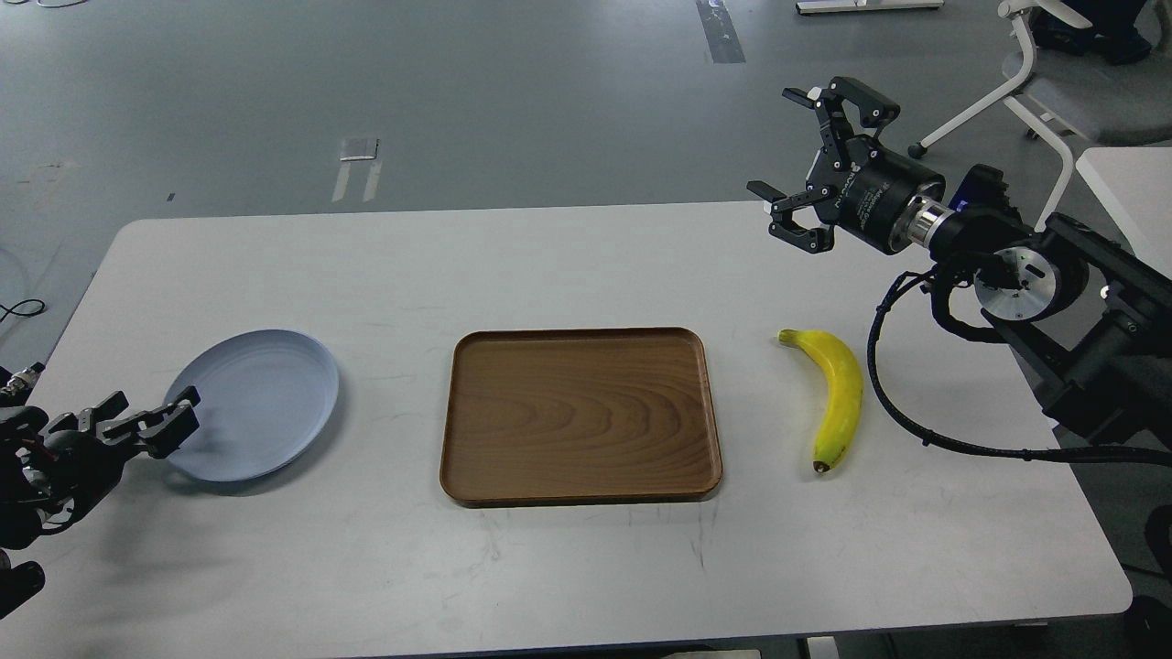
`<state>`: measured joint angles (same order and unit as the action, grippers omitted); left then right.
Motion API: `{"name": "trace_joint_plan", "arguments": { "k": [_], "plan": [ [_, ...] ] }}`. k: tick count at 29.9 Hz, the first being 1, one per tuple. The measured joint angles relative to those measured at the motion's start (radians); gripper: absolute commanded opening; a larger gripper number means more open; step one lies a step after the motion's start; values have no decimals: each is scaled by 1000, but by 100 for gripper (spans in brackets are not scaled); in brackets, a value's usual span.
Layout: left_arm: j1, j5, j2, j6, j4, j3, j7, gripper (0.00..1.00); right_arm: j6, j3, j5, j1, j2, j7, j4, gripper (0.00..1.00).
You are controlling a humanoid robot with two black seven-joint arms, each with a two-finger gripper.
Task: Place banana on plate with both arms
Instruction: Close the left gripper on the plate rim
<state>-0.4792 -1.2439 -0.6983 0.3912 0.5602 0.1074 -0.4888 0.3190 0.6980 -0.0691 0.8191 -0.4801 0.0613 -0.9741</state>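
The yellow banana (842,398) lies on the white table, right of the wooden tray, with its stem toward the far side. The pale blue-grey plate (261,398) lies flat at the table's left and holds nothing. My left gripper (151,414) is low at the plate's near-left rim; its fingers are apart and hold nothing. My right gripper (774,142) hangs in the air over the table's far right edge, well beyond the banana. Its jaws are wide open and empty.
A brown rectangular wooden tray (581,416) lies in the middle of the table (568,265), between plate and banana. A white office chair (1053,91) and the corner of another white table (1131,188) stand beyond the right arm.
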Motion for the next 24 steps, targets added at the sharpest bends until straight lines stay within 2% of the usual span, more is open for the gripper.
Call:
{"name": "trace_joint_plan", "arguments": {
  "k": [2, 4, 5, 8, 24],
  "plan": [
    [8, 0, 0, 0, 0, -1, 0, 27, 0, 0, 0, 0, 0, 0, 0, 100],
    [12, 0, 0, 0, 0, -9, 0, 17, 0, 0, 0, -1, 0, 0, 0, 100],
    [13, 0, 0, 0, 0, -14, 0, 9, 0, 0, 0, -2, 0, 0, 0, 100],
    [13, 0, 0, 0, -1, -23, 0, 0, 0, 0, 0, -3, 0, 0, 0, 100],
    [-11, 53, -3, 3, -11, -19, 0, 0, -4, 0, 0, -17, 0, 0, -1, 100]
  ]
}}
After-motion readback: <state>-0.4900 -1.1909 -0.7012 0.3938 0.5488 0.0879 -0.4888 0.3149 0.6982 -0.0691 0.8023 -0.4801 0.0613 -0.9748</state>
